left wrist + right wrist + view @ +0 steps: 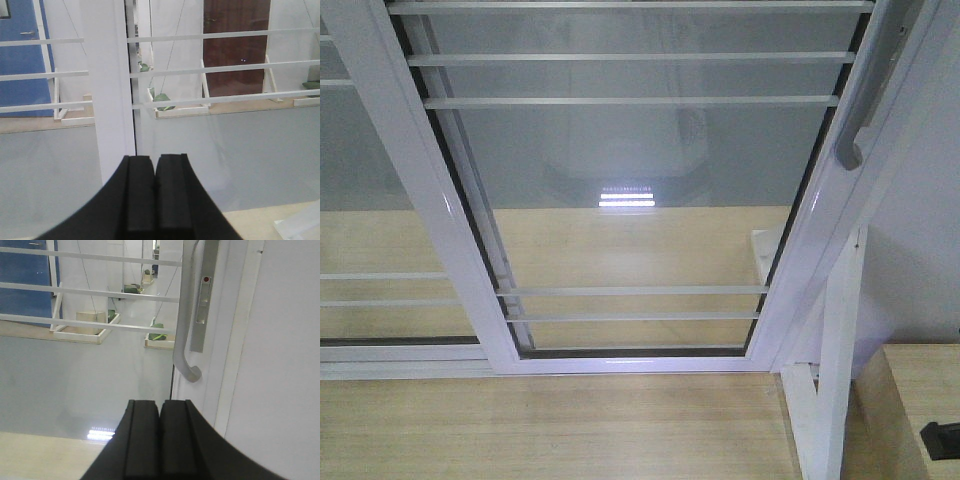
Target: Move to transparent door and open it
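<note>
1. Two black grippers lie nearest the wrist cameras. The left gripper [155,165] has its fingers pressed flat together with nothing between them. The right gripper [160,409] is likewise closed up and empty.
2. Just past the right gripper, above its tips and a little to the right, hangs the curved lower end of the grey pull handle [184,330]. The gripper does not touch it. Beside the handle, a narrow metal lock plate [202,300] with a small red mark is set into the white stile.
3. Ahead of the left gripper, and apart from it, stands a white upright frame member [107,100] with a dark gap along its right edge.
4. The transparent door [630,160] fills the middle of the front view, straight ahead of the robot. It is glass in a white frame, and thin white bars [630,57] cross it in groups near the top and lower down. Its handle is on the right stile, at the upper right of that view. Its bottom rail meets a pale wooden surface [550,430].
5. Left of the door is a second white-framed glass panel [360,200], also barred.
6. Through the glass a grey floor shows. On it are low white frames holding green items [162,98]. Farther back are a blue door [20,60] and a dark reddish-brown door [235,50].
</note>
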### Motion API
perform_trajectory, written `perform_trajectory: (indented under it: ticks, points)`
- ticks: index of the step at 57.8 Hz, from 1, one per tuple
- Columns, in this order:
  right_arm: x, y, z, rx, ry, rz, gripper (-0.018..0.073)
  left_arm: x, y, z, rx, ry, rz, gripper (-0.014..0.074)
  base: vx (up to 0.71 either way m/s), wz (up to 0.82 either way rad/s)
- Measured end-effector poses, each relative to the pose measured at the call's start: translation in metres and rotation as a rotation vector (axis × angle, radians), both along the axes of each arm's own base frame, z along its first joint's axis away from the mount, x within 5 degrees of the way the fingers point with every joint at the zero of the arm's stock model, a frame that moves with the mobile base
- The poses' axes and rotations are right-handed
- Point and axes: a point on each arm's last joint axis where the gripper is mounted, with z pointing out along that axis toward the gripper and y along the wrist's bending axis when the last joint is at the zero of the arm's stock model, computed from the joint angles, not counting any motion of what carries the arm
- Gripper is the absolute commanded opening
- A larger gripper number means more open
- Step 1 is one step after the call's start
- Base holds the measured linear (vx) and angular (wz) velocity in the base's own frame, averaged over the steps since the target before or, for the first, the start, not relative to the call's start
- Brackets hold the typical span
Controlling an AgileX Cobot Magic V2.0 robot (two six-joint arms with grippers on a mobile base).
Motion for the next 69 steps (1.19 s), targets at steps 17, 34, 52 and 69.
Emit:
perform_trajectory:
  ticks: [17,34,52,69]
  points:
    - [0.000,0.000,0.000,0.000,0.000,0.000,-0.0008,0.000,0.000,0.000,0.000,0.000,0.000,-0.0006,0.00,0.00]
    - [0.000,0.000,0.000,0.000,0.000,0.000,-0.0008,0.000,0.000,0.000,0.000,0.000,0.000,-0.0006,0.00,0.00]
    - [0.000,0.000,0.004,0.003,-0.040,0.000,-0.0008,-0.001,0.000,0.008,0.002,-0.084,-0.003,-0.0006,0.00,0.00]
    - [-0.003,-0.001,0.032,0.040,-0.221,-0.001,-0.0008,-0.002,0.000,0.018,-0.064,-0.175,-0.010,-0.0006,0.00,0.00]
